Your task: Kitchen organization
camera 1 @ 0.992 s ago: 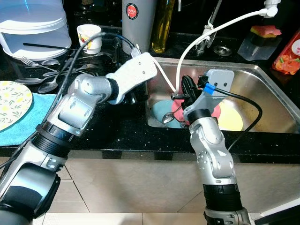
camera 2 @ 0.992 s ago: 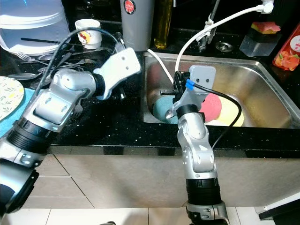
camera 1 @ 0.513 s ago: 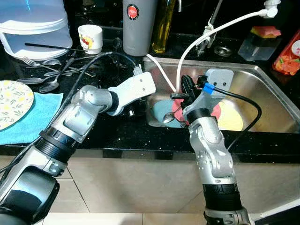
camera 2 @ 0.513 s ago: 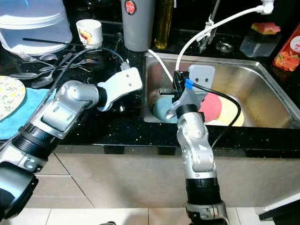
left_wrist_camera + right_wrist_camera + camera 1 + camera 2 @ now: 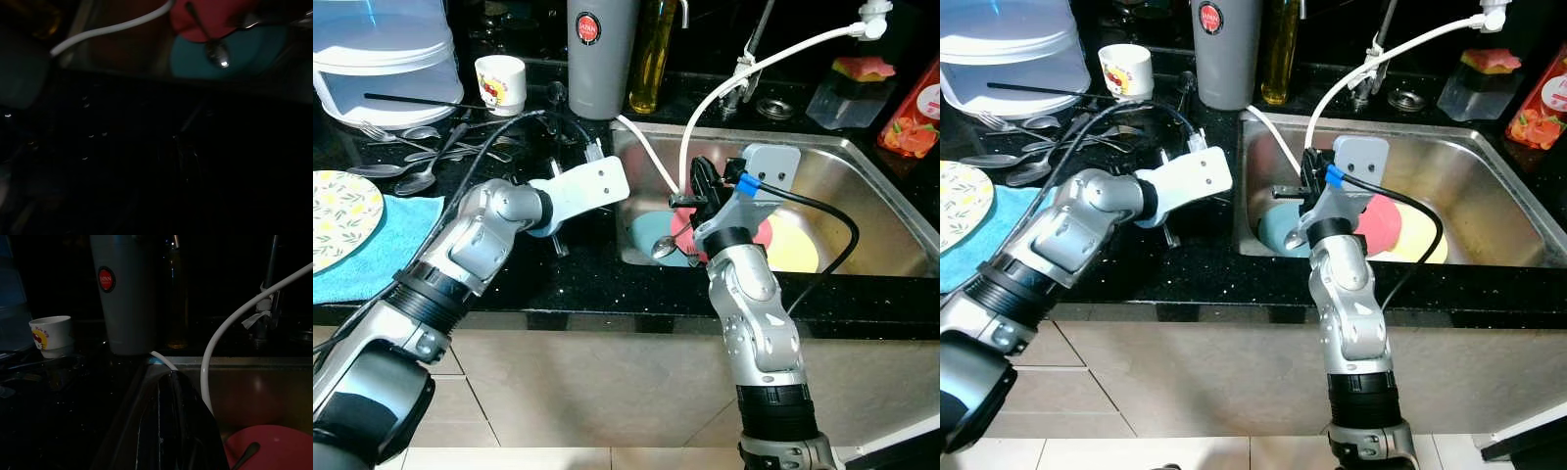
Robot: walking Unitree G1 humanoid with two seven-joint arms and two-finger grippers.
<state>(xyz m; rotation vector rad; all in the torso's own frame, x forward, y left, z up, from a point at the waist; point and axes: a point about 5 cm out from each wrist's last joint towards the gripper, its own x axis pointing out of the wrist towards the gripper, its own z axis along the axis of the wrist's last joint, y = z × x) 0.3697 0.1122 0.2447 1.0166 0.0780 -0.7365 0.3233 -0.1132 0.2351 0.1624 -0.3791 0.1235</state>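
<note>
My head views are bright and sharp, with glare on the steel sink point(image 5: 862, 196) and glints in the black counter point(image 5: 578, 274), while both my wrist views are very dark, the left one murky and soft.

home kitchen, steel sink point(image 5: 862, 171), black counter point(image 5: 578, 269)

My black fingers point(image 5: 703, 186) over red point(image 5: 762, 233), teal point(image 5: 646, 231) and yellow plates point(image 5: 793, 250); lemon-patterned plate point(image 5: 340, 215) on blue cloth point(image 5: 372, 259).

A white hose point(image 5: 773, 51) arcs over the sink, beside an amber oil bottle point(image 5: 652, 54) and grey canister point(image 5: 601, 49).
</note>
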